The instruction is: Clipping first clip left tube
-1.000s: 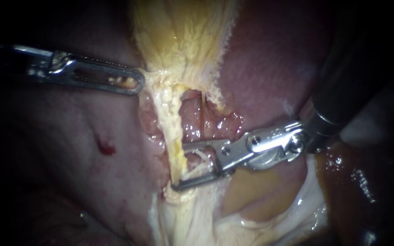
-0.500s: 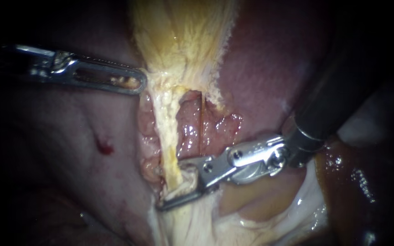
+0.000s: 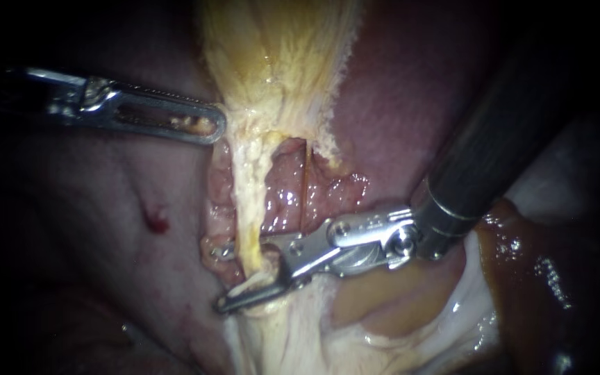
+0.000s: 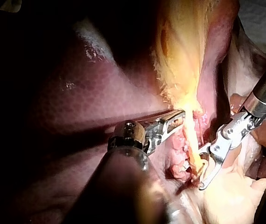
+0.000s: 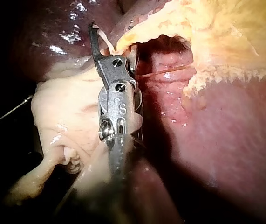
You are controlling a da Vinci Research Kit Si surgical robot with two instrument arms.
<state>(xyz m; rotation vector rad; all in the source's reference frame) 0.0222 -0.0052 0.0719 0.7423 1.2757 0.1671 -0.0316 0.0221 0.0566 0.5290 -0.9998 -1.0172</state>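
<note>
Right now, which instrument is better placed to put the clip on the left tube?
Right. The right instrument has its open jaws astride the left tube; the left instrument is clamped on the gallbladder.

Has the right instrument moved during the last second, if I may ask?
Yes: the right instrument slid left, toward the fixed red spot, its open jaws straddling the left tube.
</note>
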